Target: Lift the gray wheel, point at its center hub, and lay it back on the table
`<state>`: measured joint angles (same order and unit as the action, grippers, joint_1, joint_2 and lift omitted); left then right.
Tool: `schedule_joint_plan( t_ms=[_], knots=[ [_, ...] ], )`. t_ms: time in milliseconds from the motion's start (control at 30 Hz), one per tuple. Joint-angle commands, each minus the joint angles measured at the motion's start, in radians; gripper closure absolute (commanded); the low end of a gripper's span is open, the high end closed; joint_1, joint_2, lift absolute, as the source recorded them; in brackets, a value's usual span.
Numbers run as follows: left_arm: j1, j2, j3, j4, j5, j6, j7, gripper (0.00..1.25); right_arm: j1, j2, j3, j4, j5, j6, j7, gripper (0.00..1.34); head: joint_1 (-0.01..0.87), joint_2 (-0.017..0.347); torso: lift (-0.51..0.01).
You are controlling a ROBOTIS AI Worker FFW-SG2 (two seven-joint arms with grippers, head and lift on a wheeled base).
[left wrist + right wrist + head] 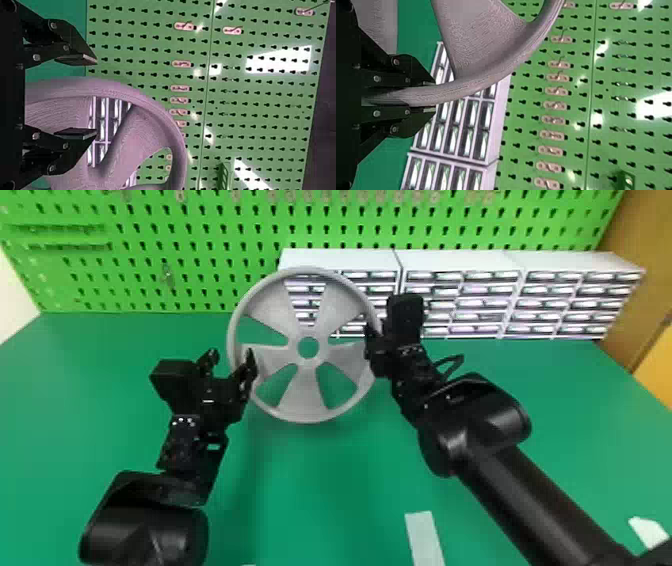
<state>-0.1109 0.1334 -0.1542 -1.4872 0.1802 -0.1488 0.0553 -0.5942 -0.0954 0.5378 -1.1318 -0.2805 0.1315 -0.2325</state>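
Can see the right gripper (376, 332) pinching the gray wheel (305, 395) in the right wrist view, the left gripper (232, 356) spread wide in the left. In the head view, looks whole and round, with fat spokes, held up over the table (325, 490).

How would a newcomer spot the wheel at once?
Find the white drawers by the green pegboard. In front of their left end, the right claw grips the wheel. Unlike the boxy drawers, it is round and gray, with broad spokes.
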Motion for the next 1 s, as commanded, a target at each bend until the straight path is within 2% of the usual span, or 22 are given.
schedule_joint_plan(
  t_ms=[0, 133, 267, 367, 667, 967],
  knots=[
    [0.0, 0.0, -0.002, -0.001, -0.001, 0.0, 0.001, 0.6, 0.034, 0.005, 0.005, -0.016, 0.02, -0.055, -0.05, 1.31, 0.692, 0.048, -0.096],
    [-0.001, -0.002, -0.005, -0.001, -0.001, 0.0, 0.003, 0.6, 0.056, 0.009, 0.001, -0.016, 0.044, -0.107, -0.099, 1.31, 0.692, 0.048, -0.096],
    [-0.004, -0.002, -0.01, -0.001, -0.001, -0.002, 0.003, 0.6, 0.067, 0.013, -0.015, -0.014, 0.087, -0.159, -0.116, 1.31, 0.692, 0.048, -0.096],
    [-0.007, 0.0, -0.015, -0.001, -0.001, -0.002, 0.006, 0.6, 0.074, 0.022, -0.03, -0.006, 0.135, -0.213, -0.133, 1.31, 0.692, 0.048, -0.096],
    [-0.009, -0.002, -0.024, -0.001, 0.004, -0.015, 0.017, 0.6, 0.091, 0.026, -0.061, 0.018, 0.285, -0.362, -0.183, 1.31, 0.692, 0.048, -0.096],
    [-0.019, -0.002, -0.045, 0.001, 0.004, -0.017, 0.031, 0.6, 0.088, 0.045, -0.055, 0.11, 0.308, -0.521, -0.331, 1.31, 0.692, 0.048, -0.096]
  ],
)
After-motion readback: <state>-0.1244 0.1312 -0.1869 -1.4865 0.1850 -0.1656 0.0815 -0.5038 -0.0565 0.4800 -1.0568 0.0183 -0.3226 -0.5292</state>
